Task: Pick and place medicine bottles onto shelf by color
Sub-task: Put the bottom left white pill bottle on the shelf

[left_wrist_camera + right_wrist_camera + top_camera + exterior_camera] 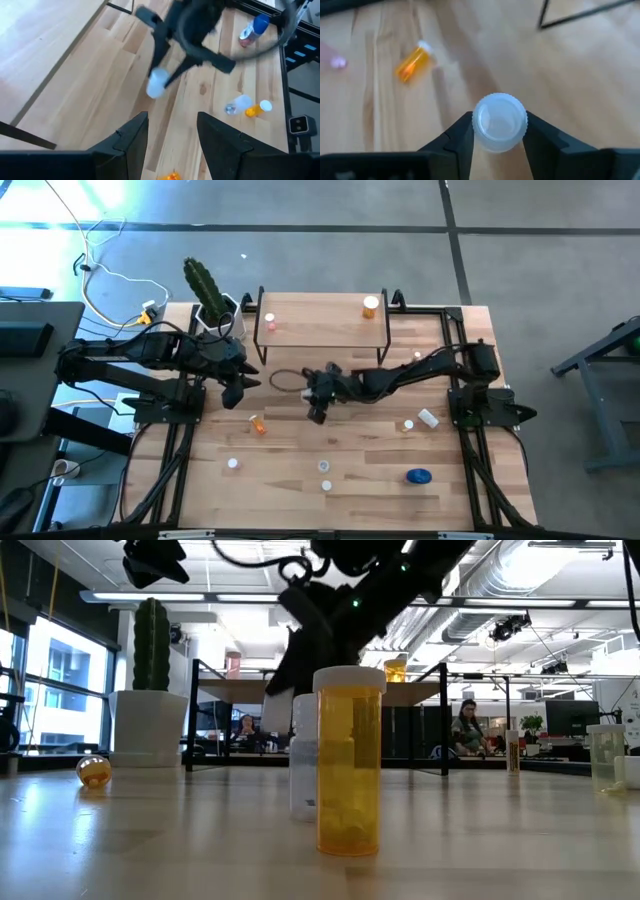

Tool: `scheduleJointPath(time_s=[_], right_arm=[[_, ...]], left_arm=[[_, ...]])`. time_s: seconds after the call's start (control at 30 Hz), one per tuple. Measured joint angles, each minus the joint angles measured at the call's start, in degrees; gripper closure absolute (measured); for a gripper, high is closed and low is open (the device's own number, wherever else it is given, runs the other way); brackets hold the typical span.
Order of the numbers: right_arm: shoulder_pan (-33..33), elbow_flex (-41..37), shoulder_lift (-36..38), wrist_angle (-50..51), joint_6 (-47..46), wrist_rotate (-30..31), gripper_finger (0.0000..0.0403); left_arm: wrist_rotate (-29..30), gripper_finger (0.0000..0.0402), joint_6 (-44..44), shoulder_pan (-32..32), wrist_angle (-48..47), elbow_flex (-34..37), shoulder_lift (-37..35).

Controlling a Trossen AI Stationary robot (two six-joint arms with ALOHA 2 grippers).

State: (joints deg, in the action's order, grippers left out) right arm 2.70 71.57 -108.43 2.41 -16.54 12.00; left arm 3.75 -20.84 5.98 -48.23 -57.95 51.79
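Small clear white-capped bottle [499,121] pinched between right gripper [498,131] jaws, above table centre, cap toward wrist camera, long axis along fingers. Orange white-capped bottle [412,62] lying beyond jaws. Left gripper [171,134] jaws spread, empty.

One camera looks straight down at your whole light wood-plank table [330,445] from high up. Another sits low on the table, very near a tall orange bottle with a white cap [350,762], facing the room. Each wrist camera looks down past its own dark fingers. Both wrist views show the same small clear bottle with a white cap [499,121].
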Motion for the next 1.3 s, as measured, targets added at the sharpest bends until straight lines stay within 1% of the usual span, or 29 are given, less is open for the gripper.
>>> scheduleJointPath(time_s=[0.13, 0.3, 0.53, 0.77, 0.9, 1.13, 1.3], right_arm=[[-2.59, 0.00, 3.75, -0.11, 2.06, -0.01, 0.0281], [-6.28, 0.02, 8.95, -0.09, 4.82, -0.01, 0.0282], [-13.03, 0.02, 16.94, -0.15, 9.37, 0.03, 0.0283], [-20.55, 0.02, 23.52, -0.08, 14.16, 0.08, 0.0283], [-24.57, 0.02, 25.84, -0.29, 16.58, 0.08, 0.0283], [-30.21, 0.02, 27.85, -2.20, 19.44, 0.03, 0.0283], [-32.93, 0.27, 27.86, -4.30, 22.45, -2.06, 0.0283]], left_arm=[[0.29, 0.0243, 0.00, 0.00, 0.02, 0.00, 0.00], [2.45, 0.0243, 0.00, 0.00, 0.06, 0.00, 0.00], [7.81, 0.0243, 0.02, 0.04, 0.41, 0.00, 0.00], [14.18, 0.0243, 1.93, 0.36, 4.11, 0.00, 0.09], [14.94, 0.0243, 3.62, 2.16, 6.71, 0.00, 0.09], [15.08, 0.0243, 3.71, 5.81, 7.92, 0.00, 0.09], [15.13, 0.0243, 6.30, 8.21, 8.03, 0.00, 0.09]])
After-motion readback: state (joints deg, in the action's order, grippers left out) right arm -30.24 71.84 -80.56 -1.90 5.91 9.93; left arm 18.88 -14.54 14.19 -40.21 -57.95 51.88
